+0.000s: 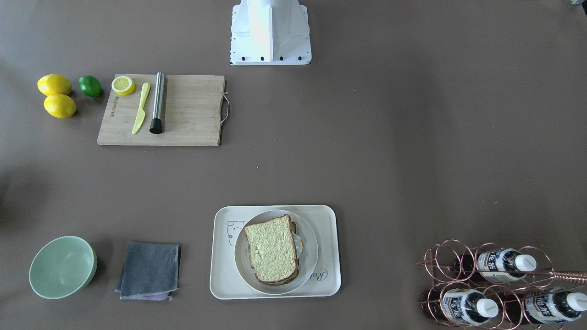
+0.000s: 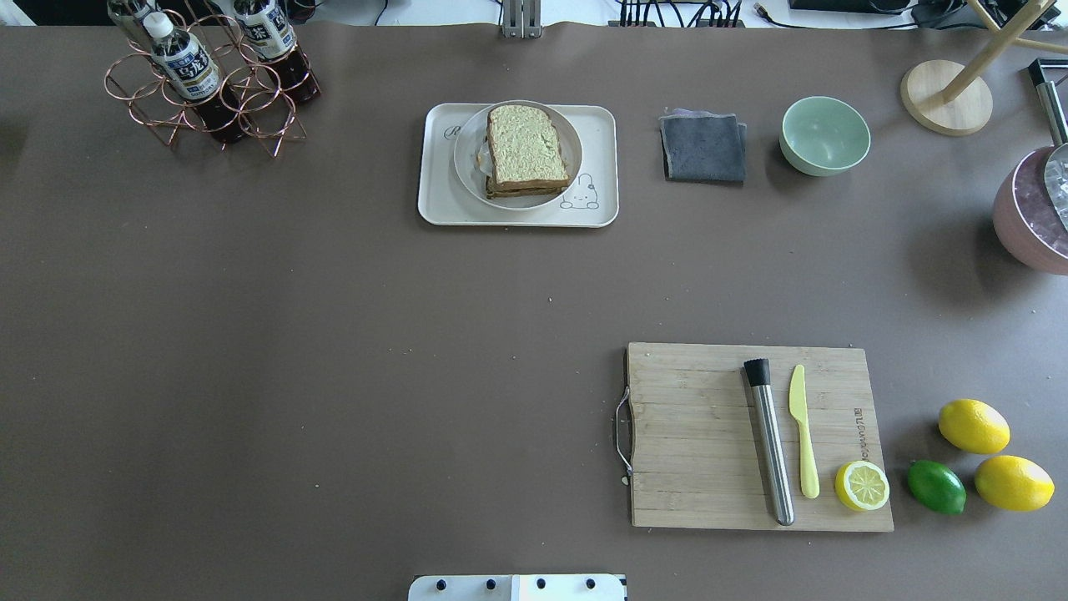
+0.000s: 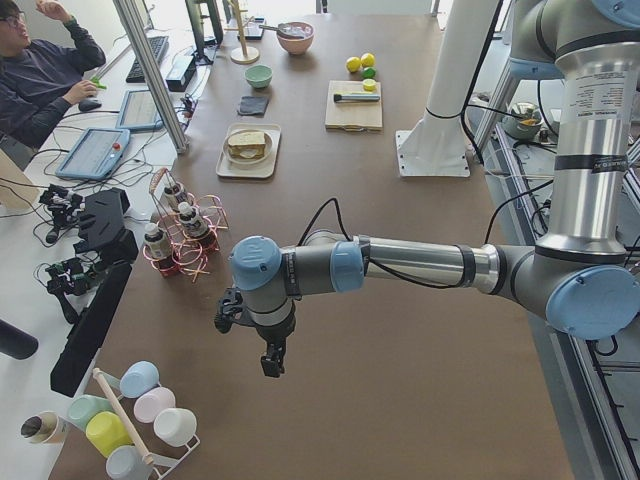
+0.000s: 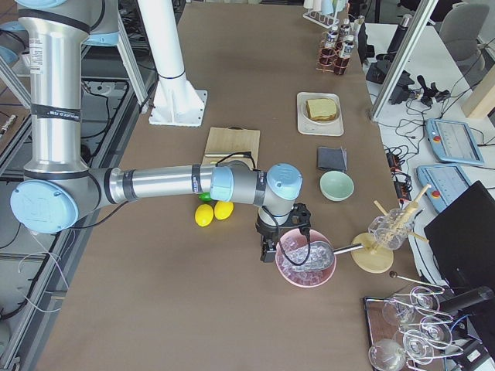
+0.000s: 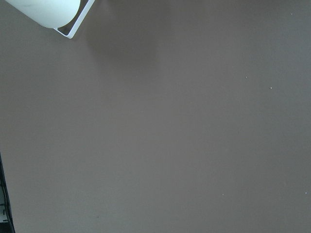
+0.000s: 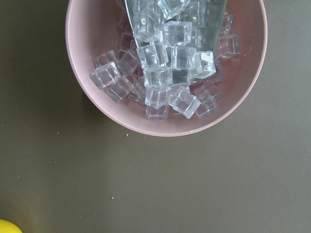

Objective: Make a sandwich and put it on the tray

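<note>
The sandwich (image 1: 272, 250) sits on a plate (image 1: 310, 238) in the middle of the tray (image 1: 223, 280), so the job looks done. The left gripper (image 3: 271, 362) and right gripper (image 4: 267, 250) hang far from the tray (open or closed, I cannot tell). Best not to bump it.

On the tray (image 1: 331, 215), cursive script sits at its 4 o'clock corner in the front-facing view; only "Ra" shows before the plate (image 1: 314, 257) covers the rest. The board (image 1: 192, 110) carries a small printed mark along its 9 o'clock edge, too fine to read. The bottles (image 1: 500, 264) at the table's 4 o'clock wear blue-and-white labels with bold characters that cannot be made out.
</note>
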Controlling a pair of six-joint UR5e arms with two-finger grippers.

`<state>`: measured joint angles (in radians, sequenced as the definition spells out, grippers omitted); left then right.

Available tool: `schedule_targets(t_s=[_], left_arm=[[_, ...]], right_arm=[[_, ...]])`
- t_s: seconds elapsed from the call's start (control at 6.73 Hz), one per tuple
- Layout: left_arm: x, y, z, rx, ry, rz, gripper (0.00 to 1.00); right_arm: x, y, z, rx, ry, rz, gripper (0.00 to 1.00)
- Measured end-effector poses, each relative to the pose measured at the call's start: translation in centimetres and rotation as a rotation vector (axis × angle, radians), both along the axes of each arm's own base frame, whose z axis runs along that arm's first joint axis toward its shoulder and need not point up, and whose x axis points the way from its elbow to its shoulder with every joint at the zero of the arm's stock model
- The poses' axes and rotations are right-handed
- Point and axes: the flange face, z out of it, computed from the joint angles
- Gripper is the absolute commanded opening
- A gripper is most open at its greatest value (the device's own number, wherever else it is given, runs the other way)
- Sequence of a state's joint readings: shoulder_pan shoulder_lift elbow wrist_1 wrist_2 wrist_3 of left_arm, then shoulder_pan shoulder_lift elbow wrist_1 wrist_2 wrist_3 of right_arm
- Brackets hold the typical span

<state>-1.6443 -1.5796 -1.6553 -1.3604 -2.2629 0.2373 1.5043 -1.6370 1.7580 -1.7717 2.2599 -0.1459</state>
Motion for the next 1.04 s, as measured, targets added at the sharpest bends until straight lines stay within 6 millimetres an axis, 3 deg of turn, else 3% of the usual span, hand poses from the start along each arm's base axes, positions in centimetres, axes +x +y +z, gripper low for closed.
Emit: schedule_targets(t_s=[1.04], left_arm=[[0.03, 0.27, 0.24, -0.047, -0.001, -0.051, 0.98]], right_arm=[[-0.01, -0.18, -0.21, 0.004, -0.003, 0.001, 1.0]])
